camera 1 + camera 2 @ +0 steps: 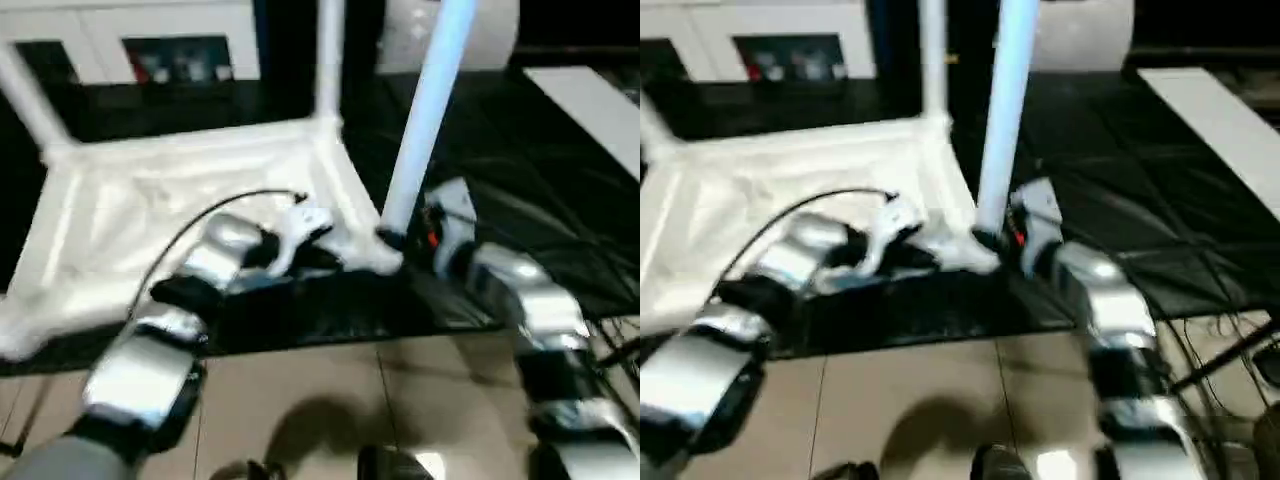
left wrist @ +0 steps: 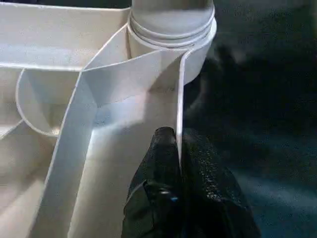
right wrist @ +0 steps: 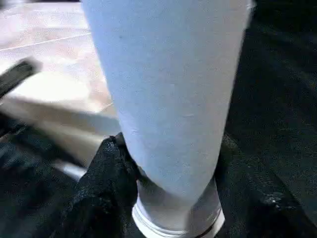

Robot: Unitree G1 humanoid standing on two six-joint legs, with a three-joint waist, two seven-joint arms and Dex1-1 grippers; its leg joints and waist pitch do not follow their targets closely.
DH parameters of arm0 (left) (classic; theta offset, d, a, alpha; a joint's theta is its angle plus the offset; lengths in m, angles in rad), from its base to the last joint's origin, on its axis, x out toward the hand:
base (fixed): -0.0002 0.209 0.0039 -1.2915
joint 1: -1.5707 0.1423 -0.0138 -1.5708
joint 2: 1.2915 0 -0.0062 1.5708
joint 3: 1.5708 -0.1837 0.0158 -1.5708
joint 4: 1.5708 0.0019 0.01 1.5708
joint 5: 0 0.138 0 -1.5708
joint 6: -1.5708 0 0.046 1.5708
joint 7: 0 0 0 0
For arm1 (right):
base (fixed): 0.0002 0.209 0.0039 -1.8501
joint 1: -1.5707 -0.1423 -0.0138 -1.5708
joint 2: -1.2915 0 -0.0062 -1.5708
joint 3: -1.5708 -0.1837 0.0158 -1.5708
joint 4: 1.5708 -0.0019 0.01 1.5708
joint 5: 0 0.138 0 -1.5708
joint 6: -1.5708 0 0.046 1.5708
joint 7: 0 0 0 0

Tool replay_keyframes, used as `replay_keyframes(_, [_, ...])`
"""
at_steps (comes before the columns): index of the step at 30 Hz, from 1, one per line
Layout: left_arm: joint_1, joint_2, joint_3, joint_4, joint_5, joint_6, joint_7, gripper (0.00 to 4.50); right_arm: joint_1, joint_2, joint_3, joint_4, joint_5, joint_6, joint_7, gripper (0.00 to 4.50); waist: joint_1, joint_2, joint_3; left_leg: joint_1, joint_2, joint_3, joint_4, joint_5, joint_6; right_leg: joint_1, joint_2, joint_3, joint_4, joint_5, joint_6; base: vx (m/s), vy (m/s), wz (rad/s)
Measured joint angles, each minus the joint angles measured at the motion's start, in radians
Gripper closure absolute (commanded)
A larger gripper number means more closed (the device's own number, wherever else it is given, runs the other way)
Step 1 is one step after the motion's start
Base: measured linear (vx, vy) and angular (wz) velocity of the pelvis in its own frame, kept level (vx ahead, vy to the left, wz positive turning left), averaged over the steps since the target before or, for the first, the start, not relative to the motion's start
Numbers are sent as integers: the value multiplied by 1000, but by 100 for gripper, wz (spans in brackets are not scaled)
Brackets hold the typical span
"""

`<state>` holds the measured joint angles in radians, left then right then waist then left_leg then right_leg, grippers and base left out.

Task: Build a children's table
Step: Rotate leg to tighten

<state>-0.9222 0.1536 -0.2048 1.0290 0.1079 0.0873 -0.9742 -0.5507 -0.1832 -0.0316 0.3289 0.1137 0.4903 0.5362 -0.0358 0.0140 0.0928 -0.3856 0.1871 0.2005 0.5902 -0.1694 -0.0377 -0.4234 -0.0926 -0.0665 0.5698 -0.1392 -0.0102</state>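
Three legs stand in the upturned top (image 1: 150, 210) at frame centre; left gripper (image 2: 177, 148) pinches its rim, right gripper (image 3: 171, 168) clasps the near leg (image 1: 425, 110), which next needs seating in its socket.

Beige tiled floor (image 1: 330, 390), black padded work surface (image 1: 520, 190)

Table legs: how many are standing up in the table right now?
3. One at the far left corner, one at the far right corner, and one at the near right corner, between the right gripper's fingers. A fourth may be out of view.
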Motion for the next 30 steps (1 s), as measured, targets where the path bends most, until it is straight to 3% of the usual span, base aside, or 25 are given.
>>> replay_keyframes(1, [-6,-13,7,11,0,1,37,450,-14,27,-17,18,-2,0,-53,254,-1,0,0,0,0,0,0,0,0,0,0,0,0,0,0,0,0,0])
replay_keyframes(2, [-12,-22,9,17,0,3,63,450,-26,40,-24,30,-3,-1,-91,200,-1,0,0,-2,0,0,-1,0,0,-1,0,0,0,0,-1,0,0,0])
replay_keyframes(3, [-13,-28,11,18,0,3,78,450,-33,47,-27,39,-3,-6,-109,186,-2,0,0,-2,0,0,-1,0,0,-1,0,0,0,1,-1,0,0,0])
replay_keyframes(7, [-16,-42,13,15,4,3,108,450,-36,67,-39,50,-10,-38,-141,183,1,0,0,-2,0,0,-3,-2,1,-1,0,0,0,4,-6,0,0,0])
replay_keyframes(11, [-14,-40,8,14,7,-13,100,450,-14,63,-39,35,-12,-64,-122,136,7,0,0,-2,0,0,-3,-2,5,-2,0,-1,0,3,-5,0,0,0])
replay_keyframes(18, [22,21,-20,-26,9,-82,-28,450,66,-35,5,-26,30,-110,83,65,15,0,0,-2,1,0,-3,-1,5,-3,1,-1,2,3,-5,0,0,0])
replay_keyframes(21, [60,65,-34,-62,-3,-150,-150,450,118,-147,52,-64,54,-159,269,44,20,0,0,-2,1,0,-3,-2,5,-2,0,-1,2,3,-5,0,0,0])
replay_keyframes(24, [69,97,-48,-75,-9,-181,-247,450,136,-200,84,-72,58,-198,404,44,29,0,0,-2,1,0,-1,-2,5,-3,0,-1,5,3,-5,0,0,0])
replay_keyframes(26, [80,108,-59,-87,-16,-201,-296,450,137,-224,91,-79,84,-203,484,44,44,0,0,-2,2,0,0,-3,2,-3,0,-1,6,3,-5,0,0,0])
replay_keyframes(30, [90,119,-82,-106,-22,-226,-369,450,137,-244,103,-87,125,-206,587,81,68,0,0,-3,2,1,2,-4,0,-2,0,0,6,3,-5,0,0,0])
